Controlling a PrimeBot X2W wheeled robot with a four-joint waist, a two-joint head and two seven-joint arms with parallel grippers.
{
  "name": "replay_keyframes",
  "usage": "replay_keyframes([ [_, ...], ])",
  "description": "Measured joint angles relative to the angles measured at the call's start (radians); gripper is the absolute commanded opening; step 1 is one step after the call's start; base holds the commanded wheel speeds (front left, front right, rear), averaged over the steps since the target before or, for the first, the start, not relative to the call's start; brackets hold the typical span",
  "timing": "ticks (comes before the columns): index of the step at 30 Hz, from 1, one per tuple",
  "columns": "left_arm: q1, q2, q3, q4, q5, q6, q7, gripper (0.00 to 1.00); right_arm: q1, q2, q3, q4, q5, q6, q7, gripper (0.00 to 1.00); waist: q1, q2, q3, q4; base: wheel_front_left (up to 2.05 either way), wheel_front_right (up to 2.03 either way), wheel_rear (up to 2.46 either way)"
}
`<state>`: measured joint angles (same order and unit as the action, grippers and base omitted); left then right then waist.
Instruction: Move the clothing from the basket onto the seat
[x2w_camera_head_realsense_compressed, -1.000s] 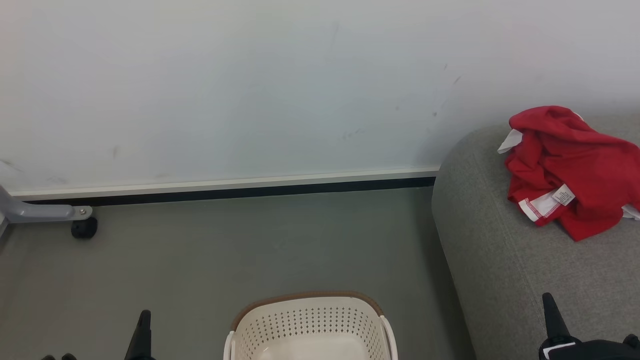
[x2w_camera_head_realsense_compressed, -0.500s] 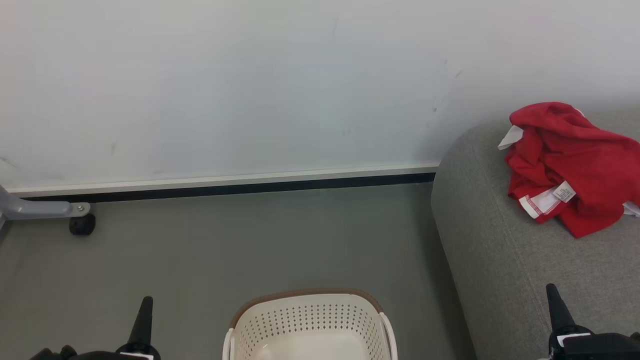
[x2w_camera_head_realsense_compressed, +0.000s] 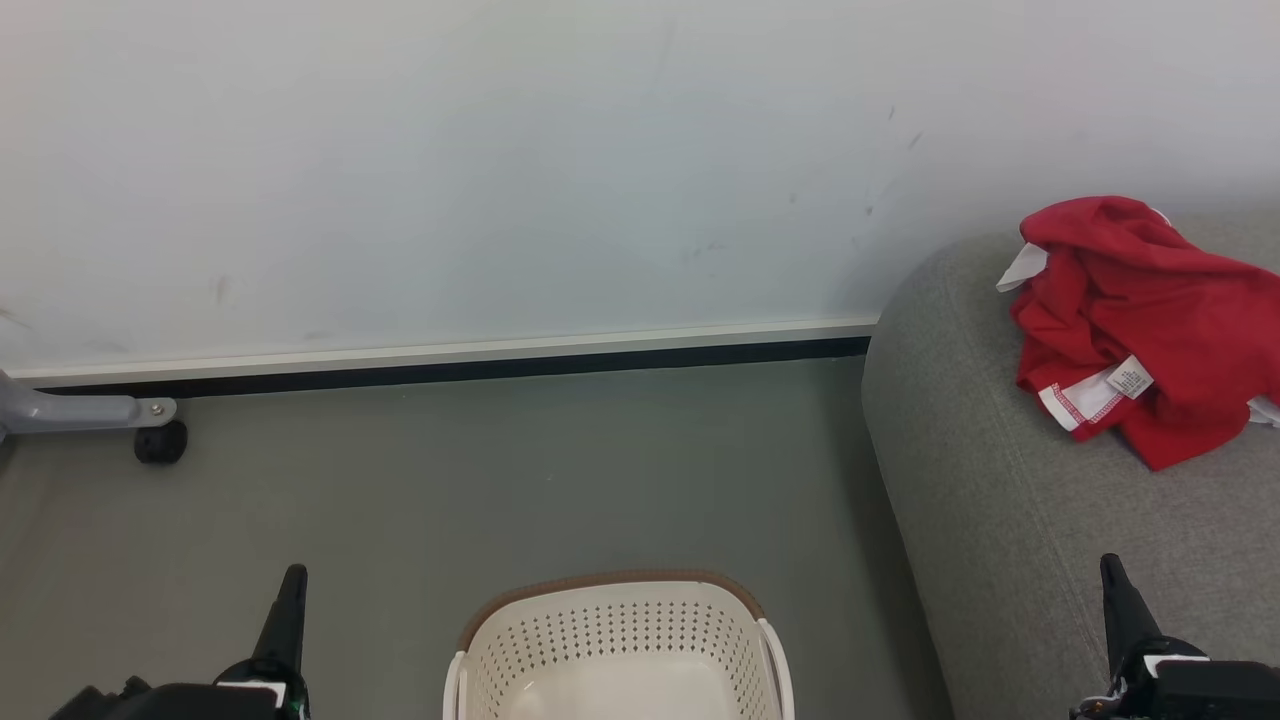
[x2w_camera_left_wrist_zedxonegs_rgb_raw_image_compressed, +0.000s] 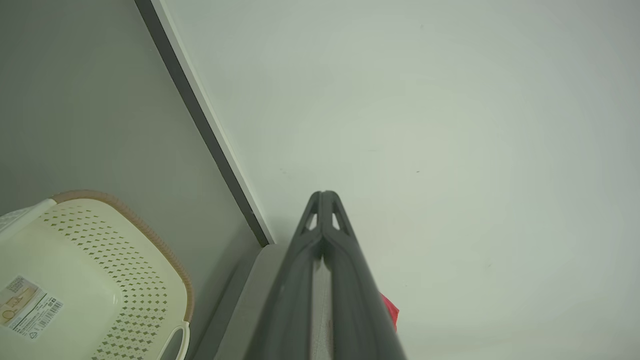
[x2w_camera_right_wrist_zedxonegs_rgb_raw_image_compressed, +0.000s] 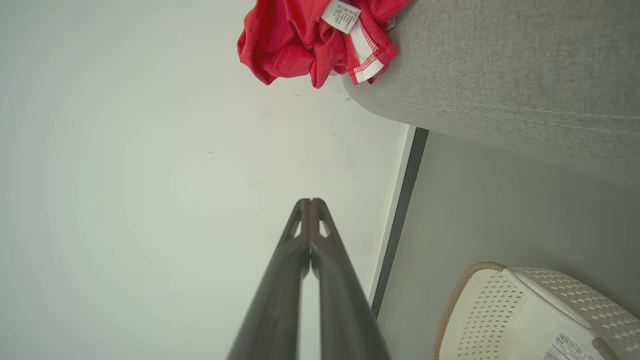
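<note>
The soft bright red fabric clothing (x2w_camera_head_realsense_compressed: 1140, 310), with white bands stitched in red and a small white label, lies in a crumpled heap on the large light grey woven-fabric seat (x2w_camera_head_realsense_compressed: 1000, 500) at the far right, close to the seat's rounded left edge and the pale wall (x2w_camera_head_realsense_compressed: 500, 150). The cream-white perforated plastic basket (x2w_camera_head_realsense_compressed: 620, 635) with a brown rim stands on the grey floor (x2w_camera_head_realsense_compressed: 500, 480) at near centre, just left of the seat. The part of its inside that shows holds no garment, only a printed sticker (x2w_camera_left_wrist_zedxonegs_rgb_raw_image_compressed: 30, 305) on the bottom.

The left gripper (x2w_camera_head_realsense_compressed: 292, 575), near left, and the right gripper (x2w_camera_head_realsense_compressed: 1108, 565), near right, each have their dark fingers pressed together on nothing, well apart from the clothing.

The transfer has yet to be done. The basket's nearest part is out of view, and the whole move of the clothing into it is left.
</note>
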<state>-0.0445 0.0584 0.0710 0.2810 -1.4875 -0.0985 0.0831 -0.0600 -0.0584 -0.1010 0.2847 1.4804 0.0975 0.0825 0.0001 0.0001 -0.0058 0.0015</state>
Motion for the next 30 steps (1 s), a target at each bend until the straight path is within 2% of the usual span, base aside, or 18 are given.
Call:
replay_keyframes([
  [9,-0.032,-0.015,0.019,0.013,-0.099,-0.024,0.030,0.00,-0.022,0.013,-0.032,0.014,0.114,0.021,0.030,0.00,0.0000,0.0000,0.008,-0.002,0.00,0.00,0.00],
  [30,-0.035,-0.016,0.021,0.014,-0.113,-0.025,0.030,0.00,-0.031,0.014,-0.033,0.014,0.115,0.023,0.031,0.00,-0.0002,0.0000,0.008,-0.002,0.00,0.00,0.00],
])
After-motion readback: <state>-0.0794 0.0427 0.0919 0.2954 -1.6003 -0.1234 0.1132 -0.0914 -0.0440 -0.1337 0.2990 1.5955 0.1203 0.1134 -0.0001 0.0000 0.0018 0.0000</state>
